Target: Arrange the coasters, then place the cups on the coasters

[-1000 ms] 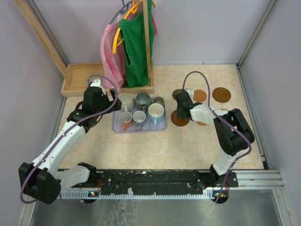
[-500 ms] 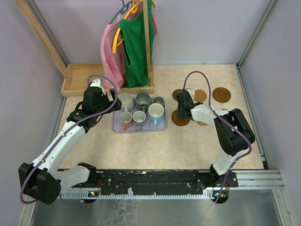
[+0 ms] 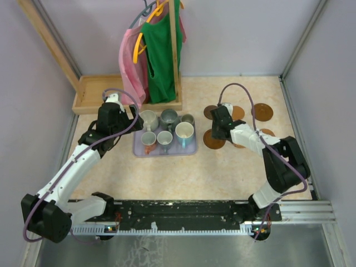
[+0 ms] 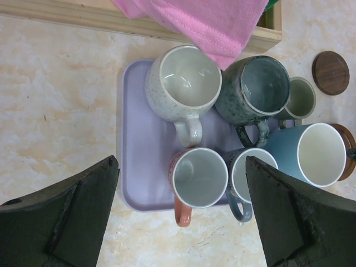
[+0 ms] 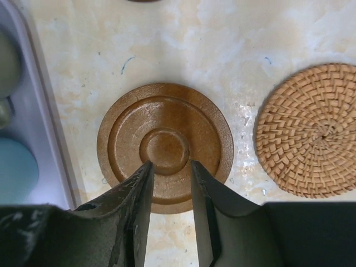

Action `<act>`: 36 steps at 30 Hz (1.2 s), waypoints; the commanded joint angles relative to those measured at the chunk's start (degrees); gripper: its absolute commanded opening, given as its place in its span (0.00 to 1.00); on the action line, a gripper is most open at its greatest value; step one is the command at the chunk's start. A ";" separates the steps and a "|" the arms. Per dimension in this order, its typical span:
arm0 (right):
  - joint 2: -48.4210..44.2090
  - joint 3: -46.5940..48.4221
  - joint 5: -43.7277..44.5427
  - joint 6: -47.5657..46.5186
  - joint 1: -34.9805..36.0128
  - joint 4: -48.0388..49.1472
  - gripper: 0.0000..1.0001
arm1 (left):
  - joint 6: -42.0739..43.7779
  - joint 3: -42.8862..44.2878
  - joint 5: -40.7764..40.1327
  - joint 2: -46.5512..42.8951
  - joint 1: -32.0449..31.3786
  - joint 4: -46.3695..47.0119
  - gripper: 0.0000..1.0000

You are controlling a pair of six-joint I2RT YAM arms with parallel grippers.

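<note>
Coasters (image 3: 262, 112) lie flat on the table (image 3: 222, 167), right of the tray (image 4: 136, 167), none with a cup on it yet. The ringed coaster (image 5: 167, 111) sits just beside the tray's edge. The wicker coaster (image 5: 308, 144) lies near it on the side away from the tray, not touching it. The dark coaster (image 4: 330, 72) lies farther back, apart from the tray.

The right gripper (image 5: 168, 164) hangs over the ringed coaster's middle. Its fingers stand a narrow gap apart with nothing pinched between them. Whether the tips touch the disc I cannot tell.

All six cups (image 4: 199, 177) stand upright, crowded together on the tray, several touching. The blue cup (image 4: 317, 153) stands at the tray's right end. The left gripper (image 4: 181, 164) hovers above the cups, spread wide and holding nothing. A pink cloth (image 4: 211, 22) hangs above the back of the tray.
</note>
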 commanded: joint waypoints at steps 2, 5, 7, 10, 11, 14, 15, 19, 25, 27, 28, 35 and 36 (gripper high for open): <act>-7.31 3.27 0.70 -1.75 0.57 -1.60 0.38 | -0.12 0.51 0.68 -1.01 -0.35 0.44 1.00; -9.73 4.12 0.28 -2.27 0.57 -2.49 0.44 | -0.16 0.68 0.87 -0.81 -0.48 0.51 1.00; -10.93 4.76 -0.09 -2.65 0.59 -3.16 0.46 | -0.17 0.84 1.01 -0.67 -0.50 0.49 1.00; -12.68 5.45 -0.43 -3.07 0.57 -4.14 0.52 | -0.12 1.33 1.19 -0.43 -0.71 0.50 1.00; -13.30 5.66 -0.60 -3.16 0.57 -4.48 0.54 | -0.06 1.50 1.14 -0.27 -0.77 0.50 1.00; -15.48 5.80 -1.03 -3.38 0.57 -4.84 0.76 | 0.34 2.06 0.85 0.17 -1.41 0.26 1.00; -16.21 5.89 -1.09 -3.43 0.57 -4.95 0.78 | 0.46 2.41 0.23 0.34 -1.78 0.08 1.00; -18.59 6.09 -1.34 -3.56 0.57 -5.71 0.81 | 1.26 3.75 -1.28 1.08 -3.49 -0.83 1.00; -22.73 5.59 -1.59 -3.30 0.57 -7.31 0.86 | 1.08 5.19 -3.22 2.16 -7.81 -1.55 1.00; -24.13 5.03 -1.55 -3.22 0.59 -7.98 0.87 | 0.69 5.73 -4.63 2.76 -10.17 -1.85 1.00; -24.84 4.78 -1.37 -3.05 0.57 -8.30 0.87 | 0.45 5.84 -5.37 3.09 -11.45 -1.98 1.00; -28.76 3.27 -0.55 -1.56 0.48 -11.44 0.89 | -3.81 7.20 -12.16 7.17 -22.85 -3.39 1.00; -29.42 3.26 -0.81 -1.38 0.42 -12.01 0.89 | -4.48 7.34 -12.52 7.92 -24.25 -3.42 1.00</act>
